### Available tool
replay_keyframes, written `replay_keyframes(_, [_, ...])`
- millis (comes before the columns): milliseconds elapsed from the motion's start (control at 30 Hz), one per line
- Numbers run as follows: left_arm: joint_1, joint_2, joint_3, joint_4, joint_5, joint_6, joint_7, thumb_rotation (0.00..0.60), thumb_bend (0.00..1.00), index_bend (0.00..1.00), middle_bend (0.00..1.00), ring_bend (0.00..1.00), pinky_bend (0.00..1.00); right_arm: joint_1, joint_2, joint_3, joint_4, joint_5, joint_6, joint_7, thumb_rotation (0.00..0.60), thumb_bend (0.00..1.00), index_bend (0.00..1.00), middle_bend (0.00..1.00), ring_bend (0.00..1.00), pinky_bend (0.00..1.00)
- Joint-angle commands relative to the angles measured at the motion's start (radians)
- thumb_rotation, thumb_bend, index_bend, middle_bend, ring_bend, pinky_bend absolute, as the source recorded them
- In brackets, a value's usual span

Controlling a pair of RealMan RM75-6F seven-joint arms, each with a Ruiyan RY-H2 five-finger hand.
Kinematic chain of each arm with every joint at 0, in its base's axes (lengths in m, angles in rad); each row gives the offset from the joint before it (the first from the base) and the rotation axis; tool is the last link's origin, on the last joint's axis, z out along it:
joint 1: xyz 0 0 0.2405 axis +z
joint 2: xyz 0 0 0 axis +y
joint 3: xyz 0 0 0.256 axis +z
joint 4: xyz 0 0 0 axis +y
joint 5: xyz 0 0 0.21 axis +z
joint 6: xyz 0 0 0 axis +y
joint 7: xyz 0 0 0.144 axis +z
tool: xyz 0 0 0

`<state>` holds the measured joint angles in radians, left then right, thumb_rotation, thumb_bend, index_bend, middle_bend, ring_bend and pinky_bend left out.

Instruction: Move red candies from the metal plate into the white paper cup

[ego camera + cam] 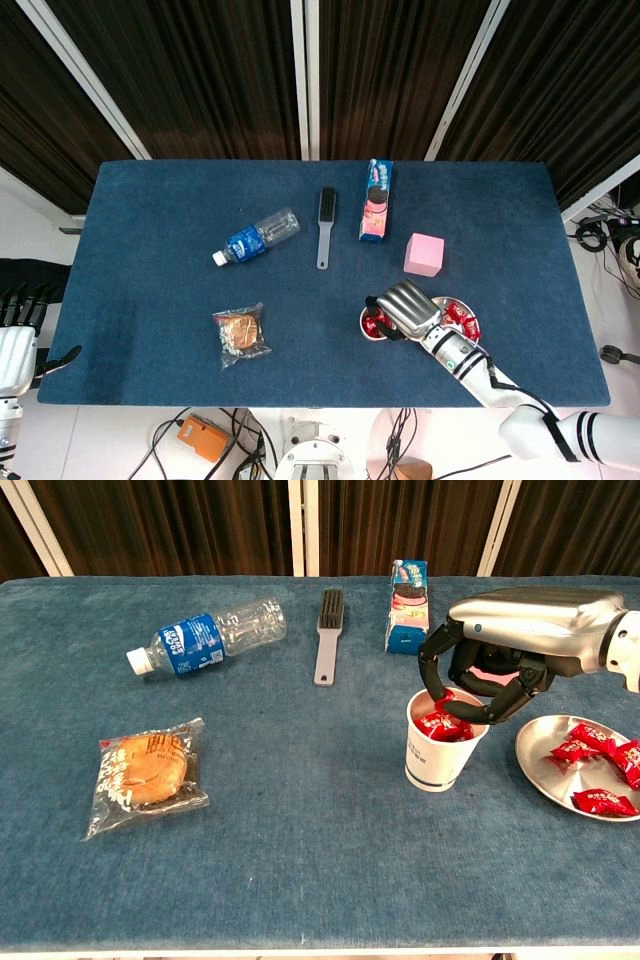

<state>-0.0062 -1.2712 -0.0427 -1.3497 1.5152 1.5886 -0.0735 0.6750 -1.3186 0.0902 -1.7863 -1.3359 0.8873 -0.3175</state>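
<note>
The white paper cup (434, 762) stands right of centre with red candies inside; in the head view only the left side of the cup (368, 323) shows under my hand. My right hand (512, 640) (405, 306) hovers over the cup's mouth, fingers curled down, pinching a red candy (444, 699) at the rim. The metal plate (543, 772) (475, 327) lies just right of the cup with several red candies (592, 750) on it. My left hand (14, 345) hangs off the table's near left corner, fingers apart and holding nothing.
A water bottle (205, 635), a grey brush (327, 635) and a cookie box (408, 605) lie along the far side. A pink block (424, 254) sits behind the cup. A bagged bun (148, 773) lies near left.
</note>
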Motion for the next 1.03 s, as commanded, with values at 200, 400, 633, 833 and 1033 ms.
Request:
replay_keyframes(200, [0.000, -0.004, 0.000, 0.005, 0.001, 0.000, -0.005, 0.600, 0.00, 0.12, 0.11, 0.00, 0.00, -0.005, 0.004, -0.007, -0.006, -0.015, 0.024, 0.016, 0.600, 0.48, 0.48, 0.90, 1.00, 1.00])
replay_keyframes(400, [-0.006, -0.003, -0.002, 0.007, 0.003, -0.004, -0.007, 0.600, 0.00, 0.12, 0.11, 0.00, 0.00, -0.081, 0.073, -0.008, -0.025, -0.085, 0.185, 0.034, 0.600, 0.47, 0.45, 0.87, 0.90, 1.00])
replay_keyframes(633, [-0.014, -0.005, -0.003, 0.007, 0.007, -0.010, -0.007, 0.600, 0.00, 0.12, 0.11, 0.00, 0.00, -0.267, 0.166, -0.050, 0.002, -0.171, 0.479, 0.047, 0.600, 0.43, 0.21, 0.40, 0.31, 0.50])
replay_keyframes(833, [-0.016, -0.007, 0.000, -0.001, 0.011, -0.011, 0.002, 0.600, 0.00, 0.12, 0.11, 0.00, 0.00, -0.426, 0.223, -0.122, 0.000, -0.177, 0.624, 0.123, 0.600, 0.40, 0.00, 0.08, 0.00, 0.00])
replay_keyframes(1033, [-0.007, -0.008, 0.006, -0.008, 0.016, 0.002, 0.013, 0.600, 0.00, 0.12, 0.11, 0.00, 0.00, -0.525, 0.248, -0.175, 0.029, -0.211, 0.692, 0.274, 0.600, 0.40, 0.00, 0.05, 0.00, 0.00])
